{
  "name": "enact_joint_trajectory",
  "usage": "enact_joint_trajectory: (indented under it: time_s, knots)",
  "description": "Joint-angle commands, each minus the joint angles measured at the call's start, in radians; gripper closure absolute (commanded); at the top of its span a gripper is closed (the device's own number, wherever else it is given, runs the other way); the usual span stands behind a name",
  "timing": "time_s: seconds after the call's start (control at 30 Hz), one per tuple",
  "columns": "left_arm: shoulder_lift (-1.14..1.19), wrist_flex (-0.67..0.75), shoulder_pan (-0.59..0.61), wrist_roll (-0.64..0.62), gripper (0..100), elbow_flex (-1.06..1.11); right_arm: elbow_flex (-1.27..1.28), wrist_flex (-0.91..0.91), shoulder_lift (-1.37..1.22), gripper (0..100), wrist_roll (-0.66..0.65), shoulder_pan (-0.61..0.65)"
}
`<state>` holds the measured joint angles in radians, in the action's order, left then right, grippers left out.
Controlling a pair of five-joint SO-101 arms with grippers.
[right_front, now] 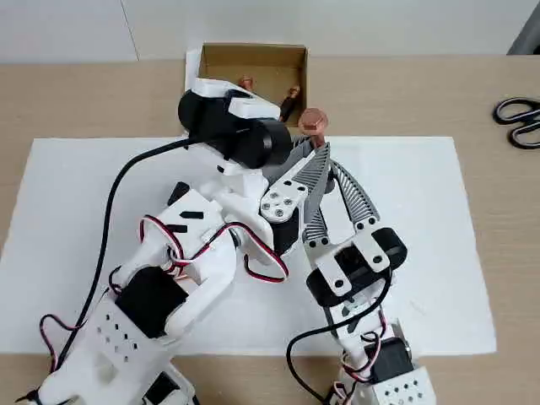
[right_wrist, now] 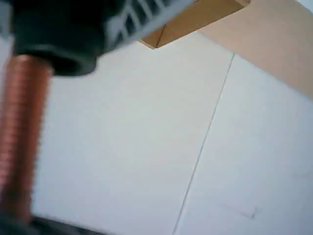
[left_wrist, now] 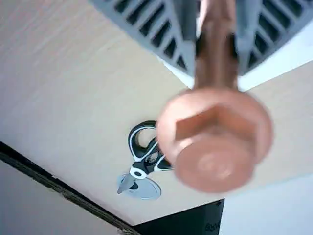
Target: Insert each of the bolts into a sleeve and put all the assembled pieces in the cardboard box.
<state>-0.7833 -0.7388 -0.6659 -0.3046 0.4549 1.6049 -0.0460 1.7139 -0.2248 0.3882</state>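
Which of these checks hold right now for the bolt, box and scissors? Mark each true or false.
1. The bolt lies loose on the sheet. False: the right gripper holds it up by its sleeve.
2. The box already holds copper pieces. True.
3. The scissors lie in the box. False: they lie on the table, off the sheet.
4. The bolt's thread sticks out of the sleeve. True.
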Motion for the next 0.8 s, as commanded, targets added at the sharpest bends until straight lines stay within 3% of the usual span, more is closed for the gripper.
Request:
enact_joint_trajectory:
  time_s: [0.0, 0.53, 0.77]
  knots:
    - [-0.011, -0.012, -0.003, -0.006, 99, -0.033, -0.012, -0.024, 0.007, 99.5, 0.011, -0.005]
    - [-0.002, -0.018, 0.057, 0.021, 99, -0.007, -0.018, -0.025, 0.007, 99.5, 0.018, 0.001]
    - [-0.011, 0.064, 0.057, -0.026, 99, 0.076, -0.097, 0.013, 0.005, 99.5, 0.212, -0.005]
